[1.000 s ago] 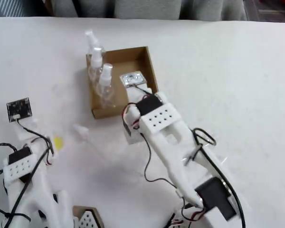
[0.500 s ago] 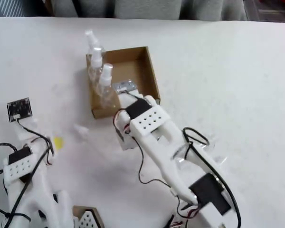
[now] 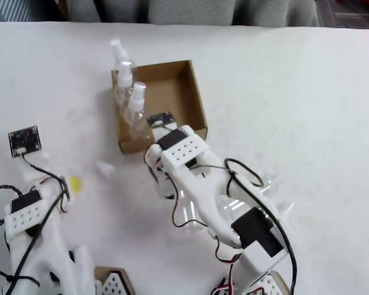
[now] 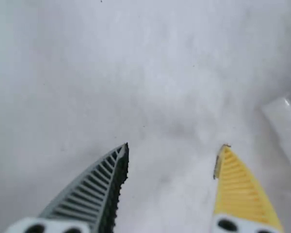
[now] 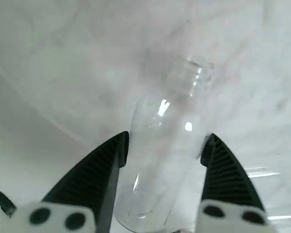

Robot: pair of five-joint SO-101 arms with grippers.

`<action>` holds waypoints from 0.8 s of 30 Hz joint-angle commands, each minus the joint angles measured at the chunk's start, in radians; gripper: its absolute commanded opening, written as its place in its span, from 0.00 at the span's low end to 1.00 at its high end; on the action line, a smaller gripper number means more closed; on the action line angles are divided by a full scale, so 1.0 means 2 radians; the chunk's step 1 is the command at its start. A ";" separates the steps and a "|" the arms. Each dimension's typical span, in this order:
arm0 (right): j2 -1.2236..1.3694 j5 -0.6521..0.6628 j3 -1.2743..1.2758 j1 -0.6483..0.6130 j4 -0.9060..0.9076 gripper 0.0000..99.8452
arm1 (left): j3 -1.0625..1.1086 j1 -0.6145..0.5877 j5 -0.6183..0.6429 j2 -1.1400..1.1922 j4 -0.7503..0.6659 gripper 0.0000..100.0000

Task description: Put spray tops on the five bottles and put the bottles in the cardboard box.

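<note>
Clear plastic, the uncapped bottle [image 5: 160, 165] lies on the table [image 5: 48, 73] between the spread jaws of my right gripper [image 5: 167, 140], so I judge this the pick-up step: next I must close squarely, while my left gripper [image 4: 172, 147] hangs open.

The left arm [image 3: 26, 216] sits folded at the near left edge of the tabletop [image 3: 307, 92], with its wrist pointing away from its base. The left gripper [image 4: 174, 148] points down at the tabletop with its jaws spread; one finger is grey and ribbed, the other yellow. The right arm [image 3: 203, 184] stretches on a diagonal from its base at the near right toward the middle of the tabletop, wrist farthest out. The right gripper [image 5: 167, 141] also points down, jaws spread, both fingers dark and ribbed.
</note>
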 commanded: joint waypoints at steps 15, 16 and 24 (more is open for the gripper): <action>-0.003 0.043 -0.086 0.036 0.040 0.22 | -0.002 0.007 -0.025 -0.017 -0.008 0.28; -0.003 0.042 -0.087 0.036 0.040 0.21 | -0.002 0.007 -0.025 -0.017 -0.008 0.28; -0.043 0.015 -0.057 0.032 0.039 0.25 | -0.002 0.007 -0.026 -0.017 -0.009 0.28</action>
